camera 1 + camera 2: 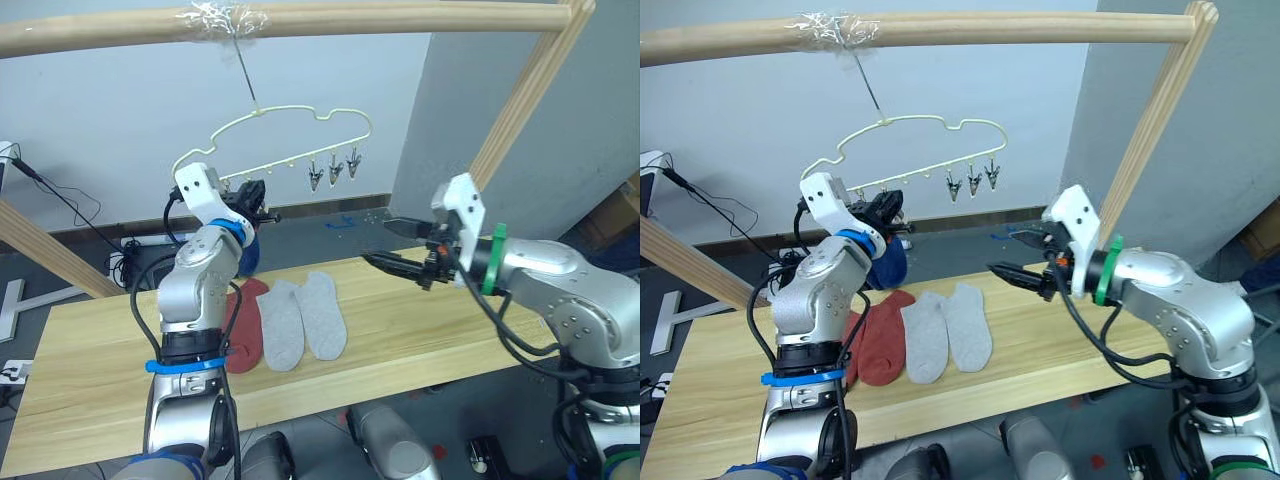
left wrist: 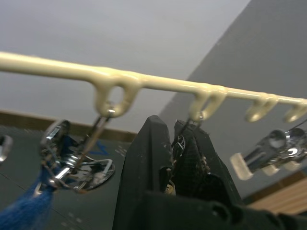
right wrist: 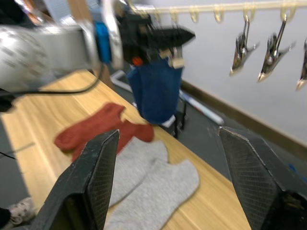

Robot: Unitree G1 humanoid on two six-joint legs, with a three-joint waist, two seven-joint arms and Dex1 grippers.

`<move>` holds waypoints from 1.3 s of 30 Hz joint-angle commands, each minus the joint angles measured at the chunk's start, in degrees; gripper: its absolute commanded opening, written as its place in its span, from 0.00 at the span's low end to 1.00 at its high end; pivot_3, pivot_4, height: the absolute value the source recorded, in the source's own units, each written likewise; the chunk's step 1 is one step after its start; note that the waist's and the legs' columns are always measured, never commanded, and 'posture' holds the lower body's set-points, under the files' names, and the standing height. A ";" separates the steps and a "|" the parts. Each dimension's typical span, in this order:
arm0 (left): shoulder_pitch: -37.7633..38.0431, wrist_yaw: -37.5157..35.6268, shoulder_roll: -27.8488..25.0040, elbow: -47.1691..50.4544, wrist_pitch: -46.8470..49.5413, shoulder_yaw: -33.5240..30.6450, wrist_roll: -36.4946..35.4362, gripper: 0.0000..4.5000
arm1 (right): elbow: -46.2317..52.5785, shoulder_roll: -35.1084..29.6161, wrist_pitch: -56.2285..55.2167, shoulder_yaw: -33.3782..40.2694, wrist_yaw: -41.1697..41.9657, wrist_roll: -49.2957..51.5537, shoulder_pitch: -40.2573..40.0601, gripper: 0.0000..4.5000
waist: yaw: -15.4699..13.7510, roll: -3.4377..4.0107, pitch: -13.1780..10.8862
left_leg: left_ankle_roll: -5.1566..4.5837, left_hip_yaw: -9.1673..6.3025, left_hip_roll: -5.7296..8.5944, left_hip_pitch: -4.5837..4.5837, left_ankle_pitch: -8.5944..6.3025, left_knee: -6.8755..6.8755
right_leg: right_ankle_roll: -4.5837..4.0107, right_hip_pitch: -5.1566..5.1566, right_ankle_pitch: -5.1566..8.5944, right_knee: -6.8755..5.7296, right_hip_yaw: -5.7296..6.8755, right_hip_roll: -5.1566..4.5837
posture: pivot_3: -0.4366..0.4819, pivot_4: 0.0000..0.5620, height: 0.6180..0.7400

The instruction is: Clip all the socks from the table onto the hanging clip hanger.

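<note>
Pinching a silver clip on the clip hanger, the left gripper works beside a hung blue sock. Soft, light knit; I'd grip each at the cuff. The right gripper hovers partly open and empty above grey socks and rust-red socks on the table. Wooden poles crowd the approach.
</note>
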State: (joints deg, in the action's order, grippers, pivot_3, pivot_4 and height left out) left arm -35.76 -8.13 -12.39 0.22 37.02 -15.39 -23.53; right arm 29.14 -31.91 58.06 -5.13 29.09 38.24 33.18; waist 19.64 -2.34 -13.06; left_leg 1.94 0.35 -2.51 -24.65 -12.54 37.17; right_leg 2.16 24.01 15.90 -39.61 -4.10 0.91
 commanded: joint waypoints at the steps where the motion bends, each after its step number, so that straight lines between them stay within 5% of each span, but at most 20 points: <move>1: -1.49 0.23 -0.03 3.13 4.21 -2.51 -4.67 0.04 | -3.49 2.09 2.52 -4.52 -4.90 -5.23 2.40 0.77 | 0.11 0.00 0.00 | 0.00 0.00 0.01 0.00 0.00 0.00 | 0.00 0.00 0.00 0.00 0.00 -0.01 | 0.02 0.39 1.00; 10: -4.56 4.03 1.25 2.46 14.14 -9.12 -14.76 0.04 | -20.93 16.07 0.49 -11.66 -11.44 -15.09 6.40 0.77 | 0.92 0.02 0.00 | 0.00 -0.08 0.00 -0.04 0.01 0.02 | -0.02 0.03 -0.01 -0.06 -0.01 -0.02 | 0.03 0.38 1.00; 14: -4.93 4.97 1.04 2.40 15.85 -9.74 -16.58 0.04 | -26.72 20.36 -1.44 -12.59 -11.72 -17.89 7.12 0.99 | 0.98 0.03 0.00 | 0.00 -0.10 0.00 -0.04 0.01 0.01 | -0.28 0.04 -0.16 -0.10 -0.01 -0.04 | 0.04 0.37 1.00; 39: -4.63 7.85 0.76 3.67 17.02 -9.54 -18.49 0.04 | -67.58 38.48 -24.11 -14.83 -11.85 -35.15 12.95 0.99 | 0.93 0.03 0.01 | 0.02 -0.16 0.01 -0.04 0.01 0.02 | -0.31 0.04 -0.18 -0.19 0.03 -0.08 | 0.08 0.37 1.00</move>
State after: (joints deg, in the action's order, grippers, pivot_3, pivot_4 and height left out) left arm -40.05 -0.52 -11.19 1.67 54.65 -25.24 -41.40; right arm -37.75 5.32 36.21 -20.42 17.27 3.88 44.22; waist 20.57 -2.31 -13.05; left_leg 1.96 0.18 -2.50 -24.69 -12.53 37.20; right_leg 1.85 24.05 15.72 -39.81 -4.07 0.83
